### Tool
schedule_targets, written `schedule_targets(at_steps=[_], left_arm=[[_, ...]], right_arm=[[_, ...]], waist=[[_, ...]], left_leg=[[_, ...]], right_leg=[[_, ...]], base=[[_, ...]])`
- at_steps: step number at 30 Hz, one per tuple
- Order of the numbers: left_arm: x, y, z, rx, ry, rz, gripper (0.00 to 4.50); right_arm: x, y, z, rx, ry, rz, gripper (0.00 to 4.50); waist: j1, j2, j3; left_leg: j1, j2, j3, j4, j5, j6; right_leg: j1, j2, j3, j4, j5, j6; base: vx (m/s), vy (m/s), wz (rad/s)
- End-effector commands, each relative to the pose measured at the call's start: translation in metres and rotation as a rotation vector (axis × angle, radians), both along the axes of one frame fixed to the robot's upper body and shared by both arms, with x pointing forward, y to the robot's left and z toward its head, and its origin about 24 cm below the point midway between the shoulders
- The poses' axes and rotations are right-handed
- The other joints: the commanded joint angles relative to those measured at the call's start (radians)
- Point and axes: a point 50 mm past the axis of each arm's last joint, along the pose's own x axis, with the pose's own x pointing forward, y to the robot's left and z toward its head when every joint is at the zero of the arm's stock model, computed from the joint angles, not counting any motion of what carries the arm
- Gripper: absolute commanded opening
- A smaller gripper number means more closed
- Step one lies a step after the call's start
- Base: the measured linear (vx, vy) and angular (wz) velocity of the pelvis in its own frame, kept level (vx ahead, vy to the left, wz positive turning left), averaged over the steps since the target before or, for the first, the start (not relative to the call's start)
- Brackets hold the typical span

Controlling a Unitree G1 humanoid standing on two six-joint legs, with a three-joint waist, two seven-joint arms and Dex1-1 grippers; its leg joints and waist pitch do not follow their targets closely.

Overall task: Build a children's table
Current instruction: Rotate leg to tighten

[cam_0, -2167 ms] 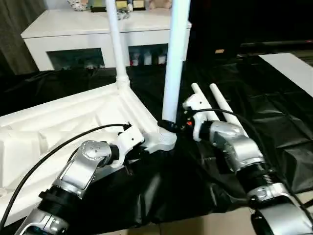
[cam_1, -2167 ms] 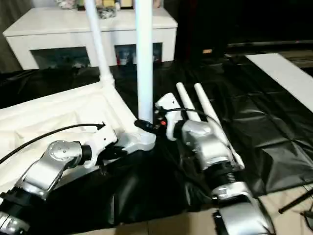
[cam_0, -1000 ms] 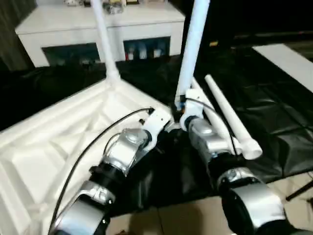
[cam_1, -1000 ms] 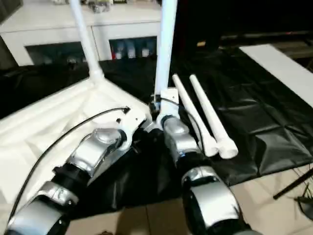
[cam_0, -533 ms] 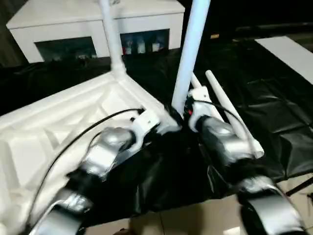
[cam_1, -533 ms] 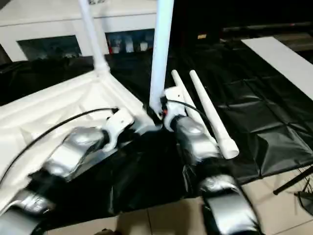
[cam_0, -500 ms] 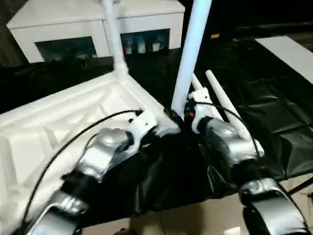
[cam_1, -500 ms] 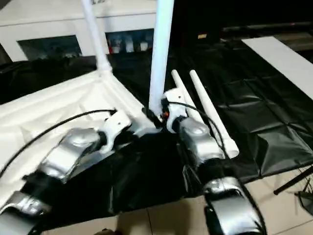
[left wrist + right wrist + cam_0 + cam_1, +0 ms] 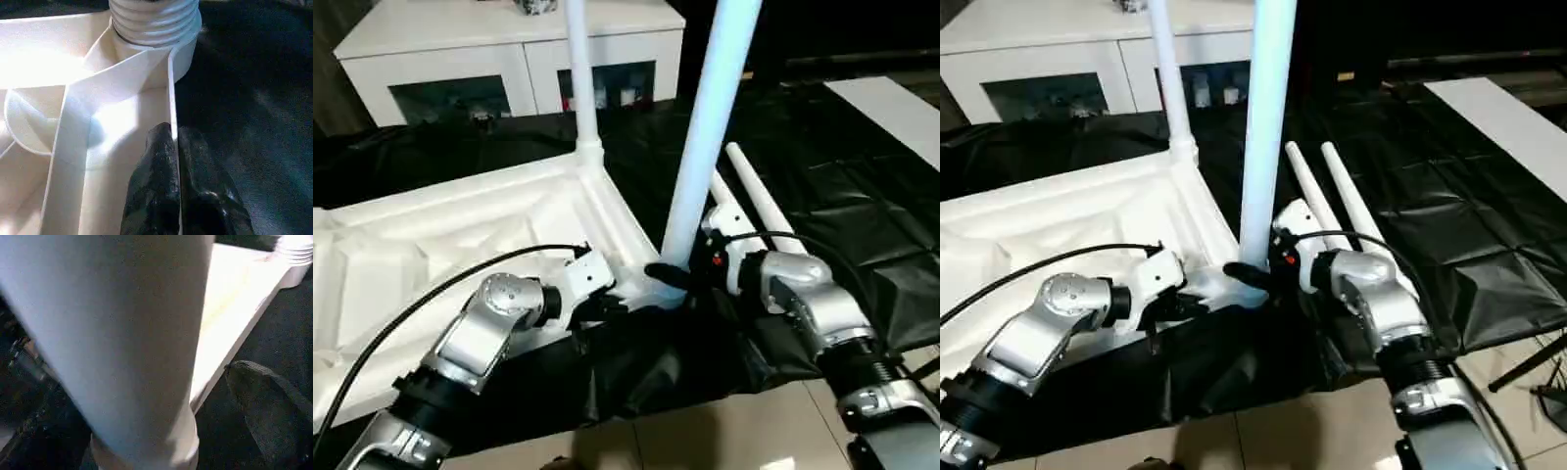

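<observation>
The children's table [image 9: 460, 235] lies upside down on black plastic sheeting [image 9: 842, 206], ribbed underside facing up. Two white legs stand upright in corner sockets: the near leg [image 9: 710, 127] at the corner closest to the robot, the far leg [image 9: 579, 73] at the corner beyond it. Two loose legs [image 9: 1332, 196] lie side by side on the sheeting just beside the near corner, toward the robot's right.

The left hand [image 9: 173, 161] has its black fingers pressed together, pinching the thin outer wall of the tabletop's rim a little short of the threaded socket of the near leg; one finger sits inside the rim, the other outside.

The right hand [image 9: 1263, 272] is at the base of the near leg. In the right wrist view the leg passes close in front of the camera and one dark finger [image 9: 266, 401] stands apart from it, so the fingers are spread and do not clasp the leg.

Behind the table stands a white cabinet [image 9: 509, 59] with glass doors.
</observation>
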Motion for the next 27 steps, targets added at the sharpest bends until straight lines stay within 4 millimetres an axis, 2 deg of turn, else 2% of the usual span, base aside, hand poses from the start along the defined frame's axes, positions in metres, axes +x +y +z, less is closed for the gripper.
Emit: schedule_targets(at_steps=[1, 4, 13, 17, 19, 20, 23, 27], left_arm=[[-0.004, 0.0, 0.002, 0.007, 0.003, -0.041, 0.0], [-0.003, 0.001, 0.002, 0.009, 0.002, -0.038, 0.0], [-0.003, 0.001, 0.003, 0.006, 0.0, -0.035, 0.0], [-0.003, 0.002, 0.003, 0.008, 0.001, -0.036, 0.0], [-0.003, 0.003, 0.003, 0.01, 0.004, -0.036, 0.0], [-0.004, 0.003, 0.002, 0.012, 0.005, -0.037, 0.0], [-0.004, 0.004, 0.001, 0.013, 0.007, -0.036, 0.0], [0.001, 0.002, -0.001, 0.001, 0.001, 0.021, 0.0]], right_arm=[[-0.003, -0.011, -0.005, -0.063, 0.018, -0.001, 4.27], [-0.005, -0.014, -0.006, -0.091, 0.021, 0.026, 4.27], [-0.003, -0.013, -0.009, -0.101, 0.019, 0.042, 3.41], [-0.003, -0.01, -0.01, -0.098, 0.019, 0.055, 3.12], [-0.004, -0.009, -0.012, -0.1, 0.022, 0.062, 3.12], [-0.005, -0.009, -0.013, -0.099, 0.026, 0.062, 2.88], [-0.006, -0.009, -0.017, -0.094, 0.037, 0.048, 2.72], [-0.003, -0.011, -0.029, -0.072, 0.087, -0.082, 2.51]], waist=[[-0.003, -0.005, -0.072], [-0.003, -0.006, -0.072], [-0.004, -0.005, -0.072], [-0.004, -0.005, -0.073], [-0.005, -0.005, -0.072], [-0.005, -0.006, -0.072], [-0.005, -0.006, -0.072], [-0.008, -0.004, -0.069]], left_leg=[[0.027, 0.028, -0.001, -0.053, -0.161, 0.06], [0.025, 0.028, -0.001, -0.05, -0.161, 0.067], [0.026, 0.03, -0.002, -0.049, -0.181, 0.06], [0.027, 0.029, -0.002, -0.047, -0.184, 0.059], [0.026, 0.029, -0.002, -0.047, -0.189, 0.059], [0.026, 0.029, -0.002, -0.047, -0.191, 0.058], [0.026, 0.029, -0.002, -0.047, -0.195, 0.056], [0.026, 0.028, -0.003, -0.049, -0.222, 0.041]], right_leg=[[0.05, -0.036, 0.033, -0.053, 0.04, -0.27], [0.051, -0.038, 0.033, -0.053, 0.022, -0.275], [0.049, -0.037, 0.032, -0.052, -0.006, -0.278], [0.049, -0.037, 0.032, -0.051, -0.004, -0.279], [0.049, -0.037, 0.032, -0.051, -0.011, -0.278], [0.049, -0.037, 0.032, -0.051, -0.014, -0.278], [0.048, -0.037, 0.033, -0.051, -0.025, -0.276], [0.046, -0.037, 0.034, -0.054, -0.061, -0.271]], base=[[0.0, 0.0, 0.0], [0.0, 0.0, 0.0], [0.0, 0.0, 0.0], [0.0, 0.0, 0.0], [0.0, 0.0, 0.0], [0.0, 0.0, 0.0], [0.0, 0.0, 0.0], [0.0, 0.0, 0.0]])
